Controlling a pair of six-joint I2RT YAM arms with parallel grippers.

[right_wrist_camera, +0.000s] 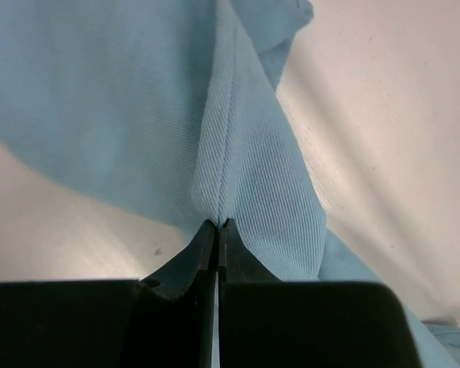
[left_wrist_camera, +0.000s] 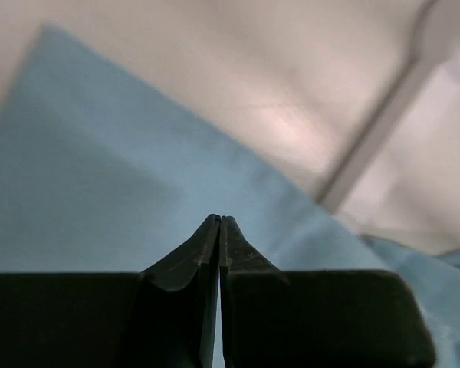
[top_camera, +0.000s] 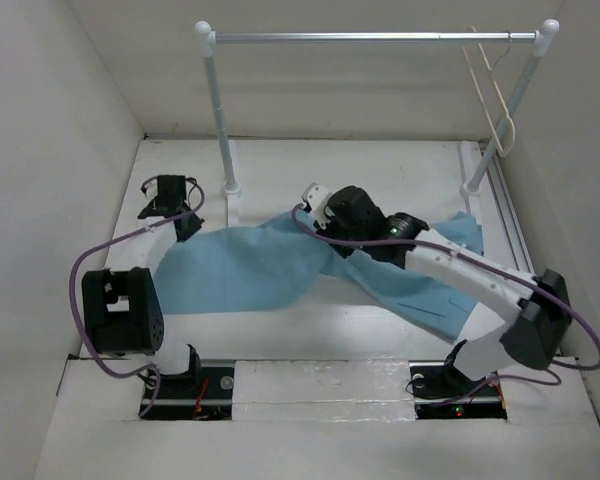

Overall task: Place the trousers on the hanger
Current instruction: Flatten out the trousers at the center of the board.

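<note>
White table [top_camera: 310,330] bears blue trousers [top_camera: 250,265]; white walls [top_camera: 40,150] enclose it.

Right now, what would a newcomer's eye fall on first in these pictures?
The light blue trousers lie spread across the table. The right gripper is shut on a fold of them, the left gripper shut and empty above their left edge. The cream hanger hangs empty at the right end of the rail.

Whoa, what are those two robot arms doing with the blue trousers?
Only the right arm is pinching the trousers, which lie spread on the table. The right gripper is shut on a fold near their middle. The left gripper is shut and empty above their left edge. The hanger hangs untouched on the rail.
</note>
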